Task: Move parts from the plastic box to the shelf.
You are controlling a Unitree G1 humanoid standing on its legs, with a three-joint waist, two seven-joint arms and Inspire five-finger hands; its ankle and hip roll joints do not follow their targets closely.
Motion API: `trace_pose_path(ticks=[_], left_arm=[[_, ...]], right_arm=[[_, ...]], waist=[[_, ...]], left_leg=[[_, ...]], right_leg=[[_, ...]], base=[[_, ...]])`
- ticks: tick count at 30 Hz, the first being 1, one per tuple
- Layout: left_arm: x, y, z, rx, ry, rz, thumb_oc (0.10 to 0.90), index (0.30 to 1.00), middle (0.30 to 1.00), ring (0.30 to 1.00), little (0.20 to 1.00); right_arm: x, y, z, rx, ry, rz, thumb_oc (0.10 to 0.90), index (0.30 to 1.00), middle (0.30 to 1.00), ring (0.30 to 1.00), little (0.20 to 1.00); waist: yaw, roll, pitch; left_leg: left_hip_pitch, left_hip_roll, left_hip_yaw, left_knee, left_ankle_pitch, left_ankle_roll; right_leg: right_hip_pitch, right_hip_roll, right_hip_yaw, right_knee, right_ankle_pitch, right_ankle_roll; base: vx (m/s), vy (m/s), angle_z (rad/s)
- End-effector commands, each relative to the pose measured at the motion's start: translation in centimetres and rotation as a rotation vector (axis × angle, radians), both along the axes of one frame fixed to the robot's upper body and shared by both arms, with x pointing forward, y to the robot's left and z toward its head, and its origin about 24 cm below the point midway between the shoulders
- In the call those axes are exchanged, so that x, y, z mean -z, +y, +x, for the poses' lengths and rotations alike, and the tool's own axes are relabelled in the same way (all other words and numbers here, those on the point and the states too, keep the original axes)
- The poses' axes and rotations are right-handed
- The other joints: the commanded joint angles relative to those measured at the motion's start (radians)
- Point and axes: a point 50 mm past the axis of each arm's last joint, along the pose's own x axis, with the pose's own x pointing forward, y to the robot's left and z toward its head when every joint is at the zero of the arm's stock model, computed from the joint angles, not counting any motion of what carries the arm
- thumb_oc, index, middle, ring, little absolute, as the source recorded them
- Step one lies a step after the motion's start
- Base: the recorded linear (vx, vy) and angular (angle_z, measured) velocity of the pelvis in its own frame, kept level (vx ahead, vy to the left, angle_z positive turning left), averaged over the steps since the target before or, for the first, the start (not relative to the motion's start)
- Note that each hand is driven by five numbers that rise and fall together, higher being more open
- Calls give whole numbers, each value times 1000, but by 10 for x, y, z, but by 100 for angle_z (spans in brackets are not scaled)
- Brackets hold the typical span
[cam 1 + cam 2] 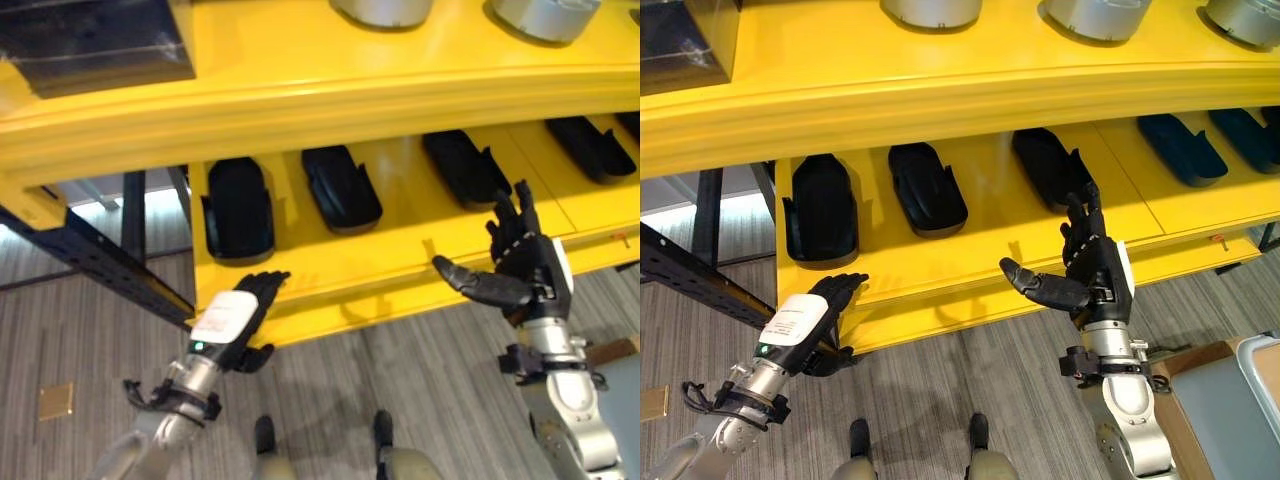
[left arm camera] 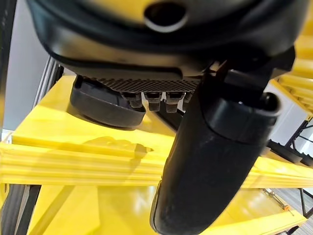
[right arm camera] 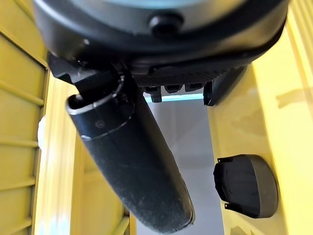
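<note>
Nearest the camera, the left hand (image 1: 238, 318) hangs in front of the yellow shelf's (image 1: 330, 85) lower lip with straight fingers and nothing in it. The right hand (image 1: 1092, 268) is raised just before the lower tier's front edge, fingers upright, thumb spread sideways, also empty. Past the hands, the lower tier carries a row of black parts, six in the right eye view: one (image 1: 823, 207) at the left end, a second (image 1: 927, 187), a third (image 1: 1050, 166) just beyond the right hand's fingertips, and three more (image 1: 1181, 148) (image 1: 1246, 138) further right. Each is a glossy, elongated, rounded shell, darker than the tier it lies on. On the upper tier stand three silver-grey round parts (image 1: 931, 11) (image 1: 1098, 17) (image 1: 1243, 18), and a dark box (image 1: 95, 45) sits at its left end.
</note>
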Motion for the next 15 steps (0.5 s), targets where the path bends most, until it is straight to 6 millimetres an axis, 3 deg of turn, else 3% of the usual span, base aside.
trace_pose_path(ticks=[1, 15], left_arm=[[-30, 0, 15, -4, -209, -6, 900, 1000, 1000, 1000, 1000], [-5, 16, 18, -129, -114, 11, 900, 1000, 1000, 1000, 1000]], right_arm=[[-64, -2, -4, 10, -363, -26, 900, 1000, 1000, 1000, 1000], [-57, -3, -4, 22, -329, -14, 900, 1000, 1000, 1000, 1000]], waist=[[-19, -18, -39], [-27, -18, -36]], left_leg=[[51, 19, 26, -8, 31, 2], [49, 17, 31, -8, 29, 2]], right_leg=[[-43, 57, -12, 173, -100, -55], [-49, 57, -6, 168, -95, -57]], base=[[0, 0, 0], [0, 0, 0]])
